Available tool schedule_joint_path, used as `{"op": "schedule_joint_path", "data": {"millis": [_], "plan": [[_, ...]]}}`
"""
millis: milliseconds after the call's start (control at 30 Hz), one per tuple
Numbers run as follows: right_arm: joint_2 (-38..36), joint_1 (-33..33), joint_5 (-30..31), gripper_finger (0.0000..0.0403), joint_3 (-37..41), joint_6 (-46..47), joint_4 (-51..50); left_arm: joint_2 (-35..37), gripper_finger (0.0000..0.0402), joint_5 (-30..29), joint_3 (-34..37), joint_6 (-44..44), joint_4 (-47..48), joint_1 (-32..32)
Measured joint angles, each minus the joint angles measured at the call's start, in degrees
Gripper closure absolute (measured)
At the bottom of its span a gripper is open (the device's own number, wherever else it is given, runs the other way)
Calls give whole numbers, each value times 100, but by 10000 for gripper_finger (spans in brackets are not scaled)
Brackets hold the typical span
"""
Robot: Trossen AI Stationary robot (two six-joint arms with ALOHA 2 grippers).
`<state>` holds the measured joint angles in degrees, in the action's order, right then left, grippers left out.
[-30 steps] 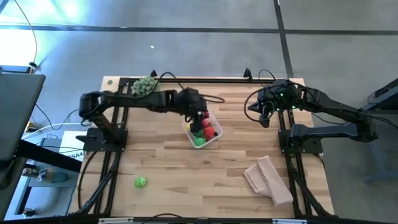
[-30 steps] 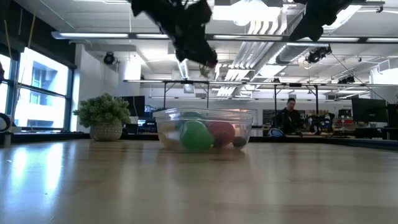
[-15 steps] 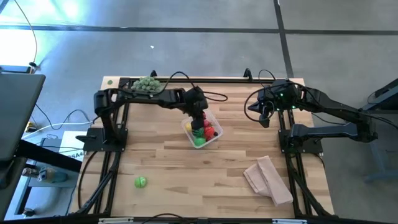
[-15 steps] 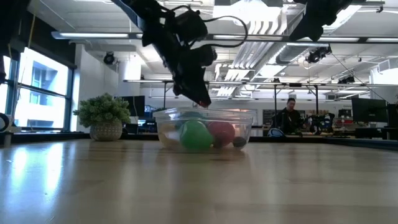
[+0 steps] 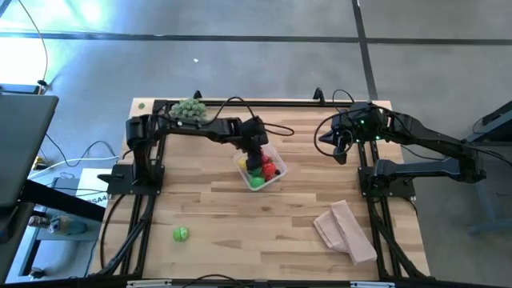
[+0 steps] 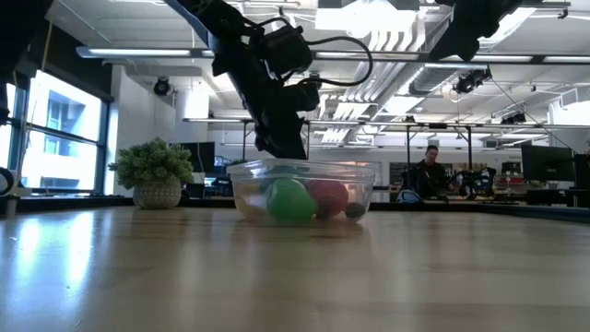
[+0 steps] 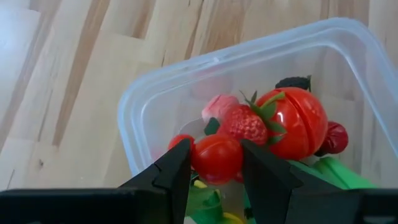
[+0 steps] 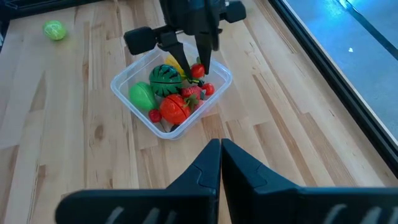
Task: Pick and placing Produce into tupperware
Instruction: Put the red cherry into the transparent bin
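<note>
The clear tupperware (image 5: 260, 166) stands on the table's far middle and holds several toy fruits: a big red tomato (image 7: 297, 121), a strawberry (image 7: 244, 123), green pieces (image 8: 142, 95). My left gripper (image 7: 216, 163) points down into the tupperware's far part, shut on a small red ball fruit (image 7: 216, 158); it also shows in the right wrist view (image 8: 199, 65) and the low view (image 6: 286, 148). One green fruit (image 5: 181, 234) lies alone on the near left of the table. My right gripper (image 8: 219, 155) hovers shut above the table's far right. My left gripper pinches the small red ball fruit (image 7: 211, 163) between its two fingers (image 7: 177, 171), one on each side of it. The fingers come from above, pointing down. The fruit is down among the other fruits inside the tupperware.
A tan folded cloth (image 5: 344, 230) lies near the table's near right corner. The pale-green spiky plant (image 5: 188, 109) stands at the far left edge. Bare wood stretches between the tupperware and the near edge. A person (image 6: 429, 175) sits in the room beyond the table.
My left gripper has come down from well above the tupperware until its fingers reach the rim, still shut on the small red fruit. The tupperware and the fruits in it have stayed in place.
</note>
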<state>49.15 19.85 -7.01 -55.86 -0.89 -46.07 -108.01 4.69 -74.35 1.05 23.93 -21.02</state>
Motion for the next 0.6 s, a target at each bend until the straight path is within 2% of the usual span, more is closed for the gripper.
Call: {"op": "schedule_joint_path", "data": {"millis": [600], "plan": [[1,0,0,399,-1,0,-2,0,277,-131,0,-144,200,42]]}}
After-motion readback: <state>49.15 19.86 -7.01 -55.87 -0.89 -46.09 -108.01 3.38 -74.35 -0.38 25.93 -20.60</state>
